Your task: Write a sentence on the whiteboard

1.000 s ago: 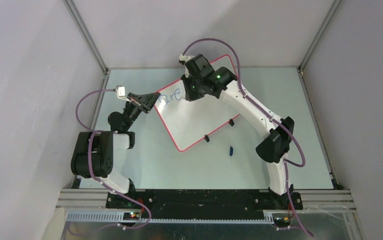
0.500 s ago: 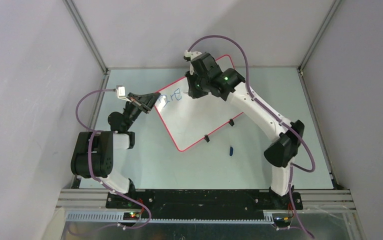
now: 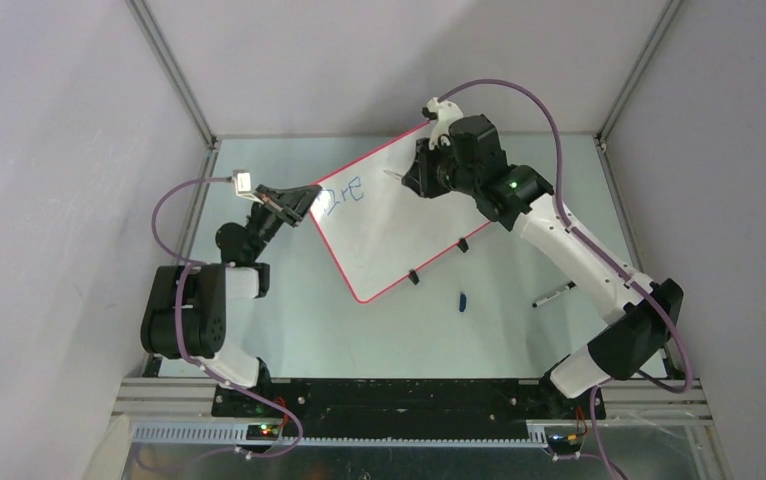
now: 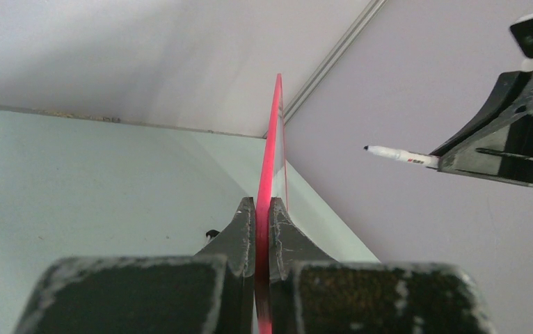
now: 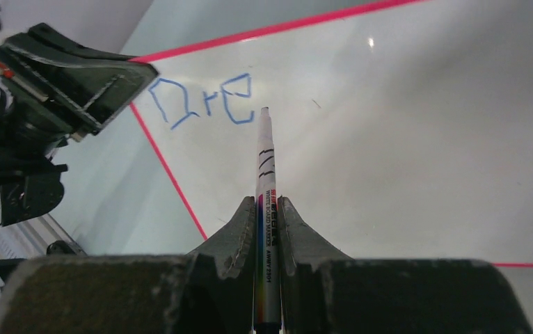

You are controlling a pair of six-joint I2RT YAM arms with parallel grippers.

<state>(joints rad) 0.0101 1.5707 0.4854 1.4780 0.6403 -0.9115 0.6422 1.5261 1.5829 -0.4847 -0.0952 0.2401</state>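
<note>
The whiteboard (image 3: 389, 235) stands tilted on the table, and my left gripper (image 3: 304, 200) is shut on the red rim at its left corner. In the left wrist view both fingers pinch the rim (image 4: 272, 139) edge-on at the left gripper (image 4: 264, 205). Blue letters "Dre" (image 3: 342, 192) start the sentence (image 5: 201, 101) near that corner. My right gripper (image 5: 268, 202) is shut on a white marker (image 5: 264, 160), whose tip points just right of the "e". From the left wrist, the marker (image 4: 399, 154) hangs apart from the board face.
A small blue cap (image 3: 462, 300) lies on the table below the board. A second, dark marker (image 3: 555, 293) lies to the right, under my right arm. Two black clip feet (image 3: 412, 276) stick out from the board's lower edge. Walls enclose the table.
My right arm has moved up and a little to the right, back from the board, taking the marker off the surface. The left arm and board have not moved.
</note>
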